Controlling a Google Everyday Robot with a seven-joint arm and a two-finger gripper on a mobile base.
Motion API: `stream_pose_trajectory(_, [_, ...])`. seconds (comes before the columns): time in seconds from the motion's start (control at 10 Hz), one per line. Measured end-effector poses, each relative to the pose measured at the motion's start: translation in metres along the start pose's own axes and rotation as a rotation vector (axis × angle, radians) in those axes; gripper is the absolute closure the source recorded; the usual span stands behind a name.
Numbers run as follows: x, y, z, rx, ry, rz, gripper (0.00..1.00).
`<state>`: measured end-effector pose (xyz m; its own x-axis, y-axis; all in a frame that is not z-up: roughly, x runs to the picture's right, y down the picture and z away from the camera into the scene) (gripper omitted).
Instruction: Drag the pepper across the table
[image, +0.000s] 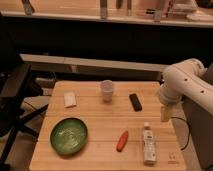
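The white robot arm (187, 82) runs out past the right edge. Its gripper (165, 113) hangs at the light wooden desk (100, 112)'s right rim. The white labelled bottle (148, 145)'s print is unreadable. Desk's near edge cut off below.

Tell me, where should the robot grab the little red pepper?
Probably around the middle of the pepper, coming straight down from above and closing across its narrow width: it lies flat on the table. The gripper hangs open near the table's right edge.

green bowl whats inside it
The green bowl looks empty: only its shiny inner surface shows. The patch of table beneath it is covered. The tool hangs over the table's right edge, well away from the bowl.
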<state>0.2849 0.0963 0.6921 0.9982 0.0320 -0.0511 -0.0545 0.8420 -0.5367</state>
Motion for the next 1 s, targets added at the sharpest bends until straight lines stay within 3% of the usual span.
stream_pose_trajectory(0.8, [-0.002, 0.001, 0.001, 0.001, 0.001, -0.007, 0.20])
stream_pose_trajectory(1.0, [-0.019, 0.012, 0.008, 0.004, 0.001, -0.070, 0.20])
